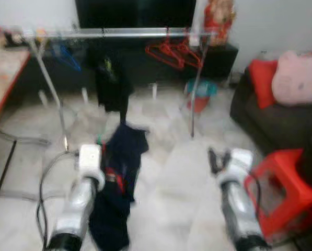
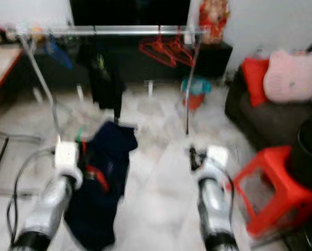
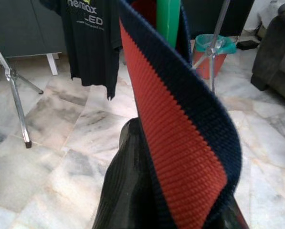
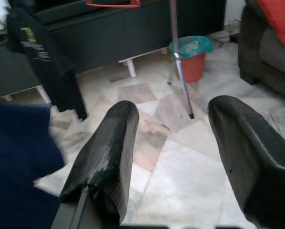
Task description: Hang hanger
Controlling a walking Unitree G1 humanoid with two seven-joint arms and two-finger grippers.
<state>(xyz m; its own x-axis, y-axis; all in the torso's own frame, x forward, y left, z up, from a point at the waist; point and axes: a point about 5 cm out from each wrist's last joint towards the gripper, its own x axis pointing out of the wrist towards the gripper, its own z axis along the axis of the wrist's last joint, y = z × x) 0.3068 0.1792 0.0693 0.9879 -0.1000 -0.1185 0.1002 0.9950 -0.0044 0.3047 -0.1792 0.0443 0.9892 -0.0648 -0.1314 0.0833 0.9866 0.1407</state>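
Left gripper (image 3: 147, 191) clamped on a navy garment with red-striped collar (image 1: 119, 178), on a green plastic hanger (image 3: 168, 19), dangling low over the marble floor (image 1: 171, 172). Right gripper (image 4: 175, 157) empty, fingers spread wide. Red plastic stool (image 1: 281, 188) just right of it. Farther back: black t-shirt (image 1: 112, 86) and red hangers (image 1: 174, 52) on the silver clothes rail (image 1: 119, 33).

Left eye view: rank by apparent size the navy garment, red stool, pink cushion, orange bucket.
1. navy garment, held up by the left gripper, close to the camera.
2. red stool, also near, cut off by the frame edge.
3. pink cushion.
4. orange bucket, farthest away, so its rank is unsure.
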